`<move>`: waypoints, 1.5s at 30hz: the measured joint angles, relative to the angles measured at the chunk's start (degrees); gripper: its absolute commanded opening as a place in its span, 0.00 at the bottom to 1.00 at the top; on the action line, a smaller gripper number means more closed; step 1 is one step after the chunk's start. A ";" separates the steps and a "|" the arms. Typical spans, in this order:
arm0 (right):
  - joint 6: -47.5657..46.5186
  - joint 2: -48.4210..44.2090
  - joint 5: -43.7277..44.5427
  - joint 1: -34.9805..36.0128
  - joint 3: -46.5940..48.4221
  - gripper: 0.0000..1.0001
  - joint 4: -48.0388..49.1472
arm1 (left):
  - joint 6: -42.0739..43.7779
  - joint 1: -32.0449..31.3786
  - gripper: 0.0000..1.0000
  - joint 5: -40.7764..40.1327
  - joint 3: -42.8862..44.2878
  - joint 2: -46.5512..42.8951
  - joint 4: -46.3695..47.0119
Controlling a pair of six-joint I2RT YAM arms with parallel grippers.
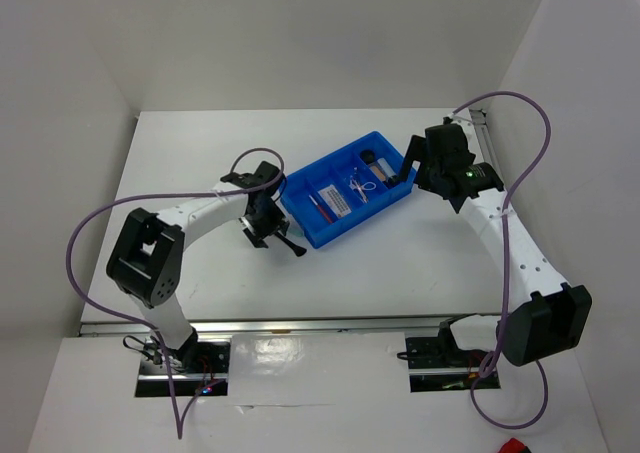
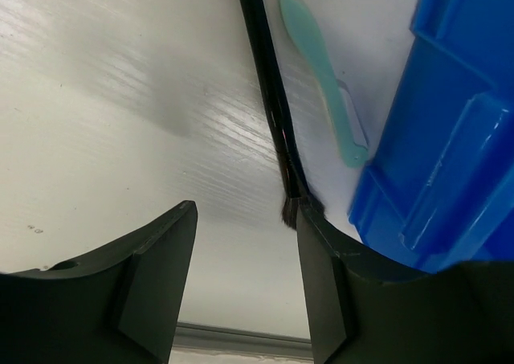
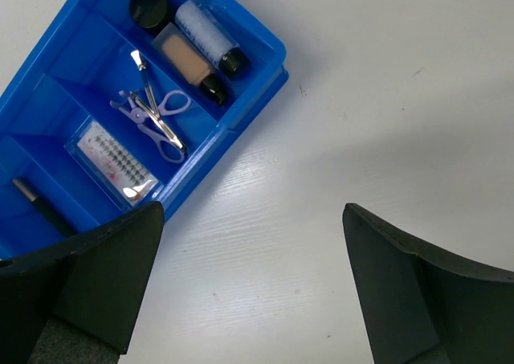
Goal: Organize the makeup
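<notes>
Brush (image 2: 271, 99) runs straight ahead along one finger of our left claw (image 2: 246, 211), which gapes wide, gripping nothing.

Top: high, wide; both wrists close, share tray (image 1: 365, 216).

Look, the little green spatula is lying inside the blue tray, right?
Not quite. The little green spatula is lying on the white table, just beside the blue tray, not inside it. The left wrist view shows this.
</notes>
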 measured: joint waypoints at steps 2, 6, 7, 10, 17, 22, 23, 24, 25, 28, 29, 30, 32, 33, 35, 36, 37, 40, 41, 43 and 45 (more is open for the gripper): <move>0.00 0.00 0.00 0.00 0.00 1.00 0.00 | -0.02 0.11 0.66 0.24 -0.02 0.48 0.24; 0.00 0.00 -0.02 0.00 0.00 1.00 0.00 | -0.09 0.11 0.62 0.63 -0.02 0.85 0.90; 0.00 0.00 -0.02 0.00 0.00 1.00 0.00 | -0.09 0.11 0.62 0.70 -0.02 0.98 1.01; 0.00 0.00 -0.04 0.00 0.00 1.00 0.02 | -0.09 0.11 0.59 0.72 -0.17 1.49 1.92; 0.02 0.00 -0.72 0.00 0.00 1.00 0.07 | -0.35 0.13 0.54 1.14 0.59 6.95 4.11; 0.02 0.00 -1.18 0.00 0.00 1.00 0.07 | -0.35 0.15 0.47 0.24 2.45 9.09 5.09; 0.02 0.00 -1.20 0.00 0.00 1.00 0.04 | -0.37 0.15 0.39 0.20 2.91 9.46 4.63; 0.02 0.00 -1.29 0.00 -0.02 1.00 0.04 | -0.63 0.15 0.35 0.09 3.19 9.68 4.52; 0.00 0.00 -1.38 0.00 0.00 1.00 0.04 | -0.61 0.15 0.31 -0.15 3.48 9.97 4.44; 0.02 0.00 -1.40 0.00 -0.02 1.00 0.04 | -1.09 0.15 0.21 -0.39 3.85 10.23 4.20; 0.00 0.00 -1.40 0.00 -0.02 1.00 0.04 | -1.22 0.15 0.17 -0.50 3.85 10.23 4.04; 0.02 0.00 -1.40 0.00 -0.02 1.00 0.04 | -1.29 0.15 0.14 -0.63 3.85 10.23 3.96; 0.00 0.00 -1.40 0.00 -0.02 1.00 0.04 | -1.38 0.13 0.04 -1.07 3.85 10.05 3.54; 0.00 0.00 -1.40 0.00 -0.02 1.00 0.04 | -1.38 0.13 0.02 -1.31 3.74 9.77 3.02; 0.00 0.04 -1.40 0.00 -0.02 1.00 0.04 | -1.46 0.15 0.00 -2.16 3.19 8.44 1.05; 0.02 0.04 -1.40 0.00 -0.02 1.00 0.04 | -1.51 0.15 0.00 -2.58 2.89 7.26 -0.15; 0.00 0.09 -1.40 0.00 -0.02 1.00 0.07 | -1.53 0.15 0.00 -3.02 2.64 5.73 -1.38; 0.02 0.15 -1.40 0.00 -0.07 1.00 0.20 | -1.46 0.15 0.00 -4.35 2.40 -0.92 -4.15; 0.02 0.15 -1.40 0.00 -0.22 1.00 0.35 | -1.38 0.15 0.00 -4.81 2.80 -3.23 -4.74; 0.02 0.17 -1.40 0.00 -0.52 1.00 0.33 | -0.90 0.02 0.00 -5.51 4.72 -6.34 -5.20; 0.02 0.26 -1.40 0.00 -0.70 1.00 0.26 | 0.22 -0.37 0.00 -6.05 9.05 -6.69 -5.66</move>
